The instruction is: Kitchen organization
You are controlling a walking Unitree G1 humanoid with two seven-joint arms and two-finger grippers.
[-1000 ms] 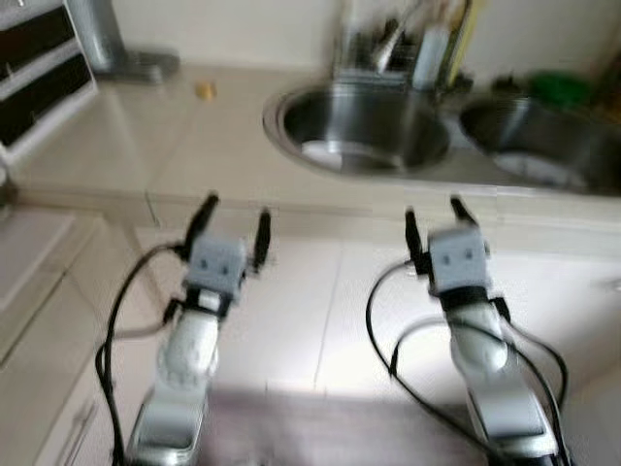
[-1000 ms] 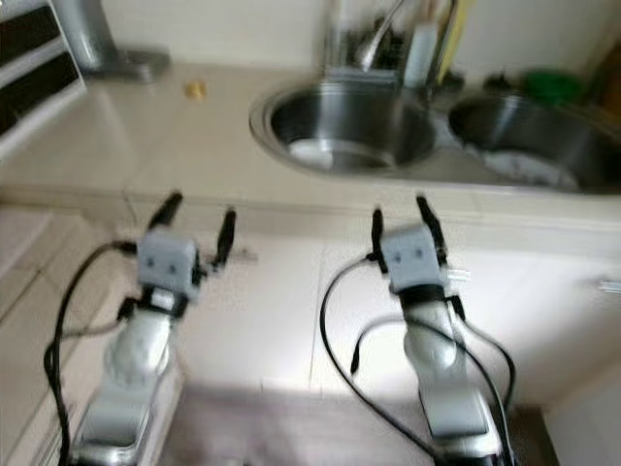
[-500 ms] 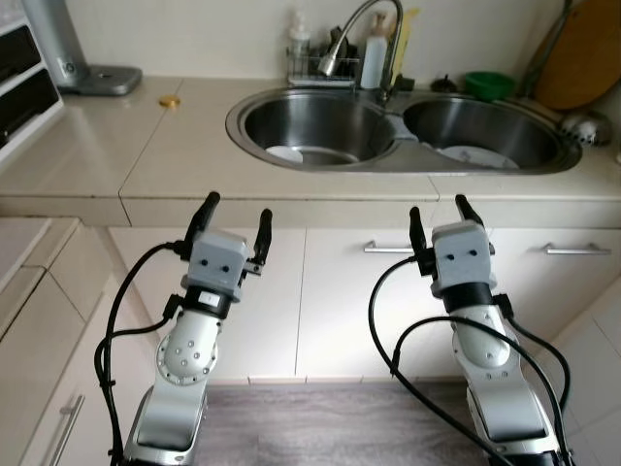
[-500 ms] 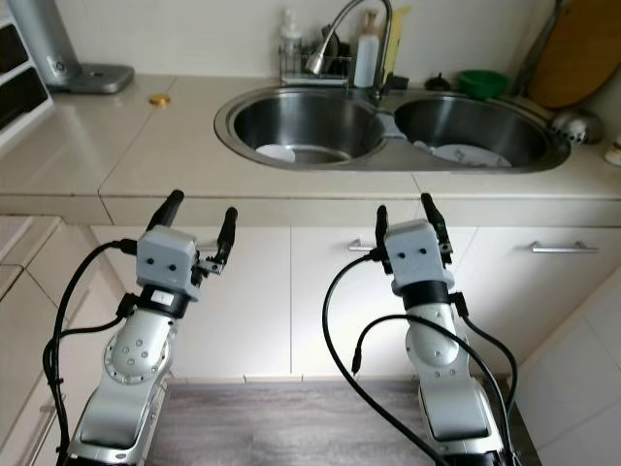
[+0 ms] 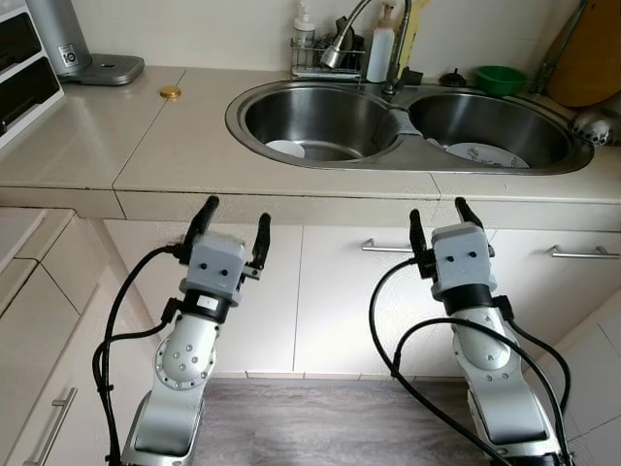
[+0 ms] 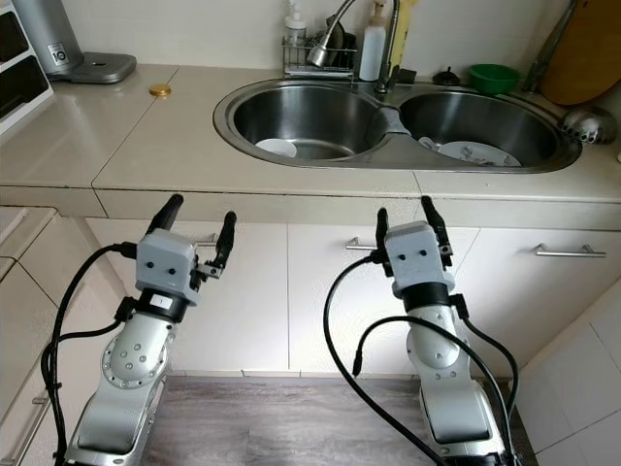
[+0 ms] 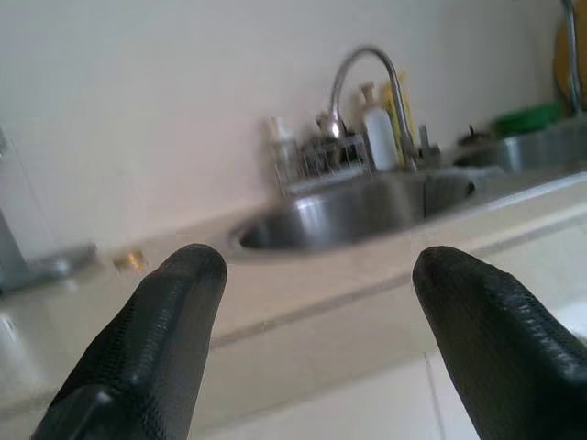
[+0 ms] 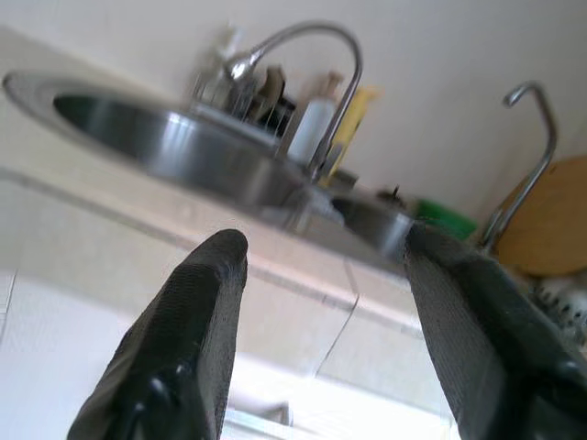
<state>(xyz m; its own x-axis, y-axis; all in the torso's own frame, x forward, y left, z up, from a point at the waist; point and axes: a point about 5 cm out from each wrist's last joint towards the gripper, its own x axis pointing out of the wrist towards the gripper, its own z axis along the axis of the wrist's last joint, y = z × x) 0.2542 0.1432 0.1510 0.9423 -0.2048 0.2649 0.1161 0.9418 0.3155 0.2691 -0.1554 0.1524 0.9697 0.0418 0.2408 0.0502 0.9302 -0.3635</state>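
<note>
Left eye view: two grippers, left gripper (image 5: 232, 214) and right gripper (image 5: 436, 215), hover spread and empty before one double sink (image 5: 408, 160). Two white plates, one in each basin, lie beyond: near-left plate (image 5: 285, 149), right plate (image 5: 479, 154).

green bowl (image 5: 502, 79) behind sink; wooden board (image 5: 588, 58) against wall

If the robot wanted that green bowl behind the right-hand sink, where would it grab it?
Probably by the rim, from above. The green bowl sits upright and open-topped on the counter behind the right basin, so one finger could go inside and one outside. The right gripper, jaws open, is nearer but still in front of the counter edge.
</note>
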